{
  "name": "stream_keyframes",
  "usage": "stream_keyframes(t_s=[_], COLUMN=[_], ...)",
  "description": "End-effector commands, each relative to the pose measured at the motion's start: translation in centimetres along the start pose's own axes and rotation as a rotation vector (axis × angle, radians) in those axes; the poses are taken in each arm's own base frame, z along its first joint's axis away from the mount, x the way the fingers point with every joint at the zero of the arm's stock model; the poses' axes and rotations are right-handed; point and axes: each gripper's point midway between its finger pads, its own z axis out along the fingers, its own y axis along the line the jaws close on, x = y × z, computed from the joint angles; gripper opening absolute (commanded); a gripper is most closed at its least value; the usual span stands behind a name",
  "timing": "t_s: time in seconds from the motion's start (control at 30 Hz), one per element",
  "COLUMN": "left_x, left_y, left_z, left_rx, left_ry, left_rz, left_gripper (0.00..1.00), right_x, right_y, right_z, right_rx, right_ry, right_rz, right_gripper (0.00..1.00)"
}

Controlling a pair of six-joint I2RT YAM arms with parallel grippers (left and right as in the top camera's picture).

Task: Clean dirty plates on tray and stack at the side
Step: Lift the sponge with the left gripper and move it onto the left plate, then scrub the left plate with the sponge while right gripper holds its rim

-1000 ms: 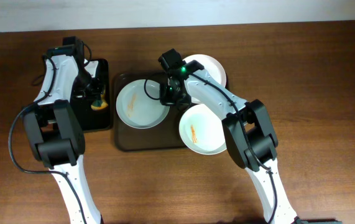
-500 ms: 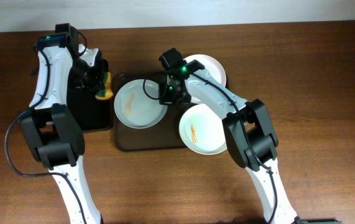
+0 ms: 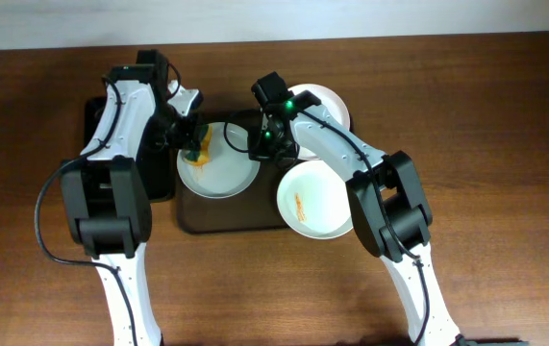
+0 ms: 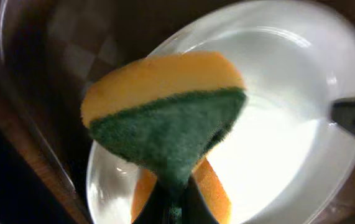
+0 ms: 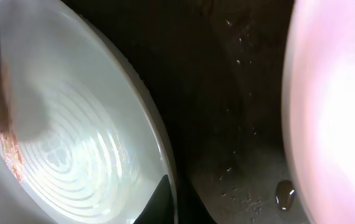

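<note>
Three white plates show in the overhead view. The left plate (image 3: 221,171) lies on the dark brown tray (image 3: 226,216). A second plate (image 3: 314,200) with an orange smear lies at the tray's right end. A third plate (image 3: 327,104) sits at the back right. My left gripper (image 3: 193,144) is shut on a yellow and green sponge (image 4: 165,115) held over the left plate (image 4: 283,130). My right gripper (image 3: 262,146) is shut on that plate's right rim (image 5: 168,186). An orange-brown smear marks this plate (image 5: 71,124) in the right wrist view.
A smaller black tray (image 3: 159,185) stands left of the brown tray, partly under my left arm. Water drops lie on the brown tray floor (image 5: 239,106) between the two plates. Bare wooden table lies in front.
My left gripper has moved right from the black tray with the sponge and now hangs over the left plate. My right gripper has stayed on the plate's rim.
</note>
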Motion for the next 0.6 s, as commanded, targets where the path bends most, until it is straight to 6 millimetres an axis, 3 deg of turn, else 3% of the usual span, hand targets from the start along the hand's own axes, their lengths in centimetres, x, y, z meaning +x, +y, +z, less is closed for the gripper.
stream_keyframes(t_s=[0.0,0.1,0.23,0.33,0.37,0.47,0.57], left_x=[1.5,3.2,5.7,5.9,5.4,2.9,-1.4], left_y=[0.5,-0.6,-4.3,-5.4,-5.0,-1.3,1.1], left_z=[0.4,1.8,2.4,2.5,2.5,2.5,2.2], left_rx=[-0.032,0.009,0.071,0.101,0.089,-0.048,-0.125], left_ry=[0.023,0.082,0.198,0.207,0.187,0.079,-0.103], left_rz=[0.004,-0.017,0.006,0.012,-0.004,-0.123,-0.106], left_gripper=[0.01,0.01,0.01,0.01,0.01,0.01,0.01], right_x=[-0.1,-0.1,-0.1,-0.1,-0.1,-0.1,-0.1], right_y=[-0.5,-0.5,-0.5,-0.5,-0.5,-0.5,-0.5], right_z=[0.6,0.6,0.6,0.6,0.6,0.6,0.6], right_rx=[-0.003,-0.003,-0.003,-0.003,-0.003,-0.003,-0.003], right_ry=[0.011,0.011,0.011,0.012,0.012,0.012,0.011], right_rz=[0.007,0.007,0.007,0.007,0.007,0.007,0.007], right_gripper=[0.04,0.04,0.04,0.04,0.04,0.04,0.04])
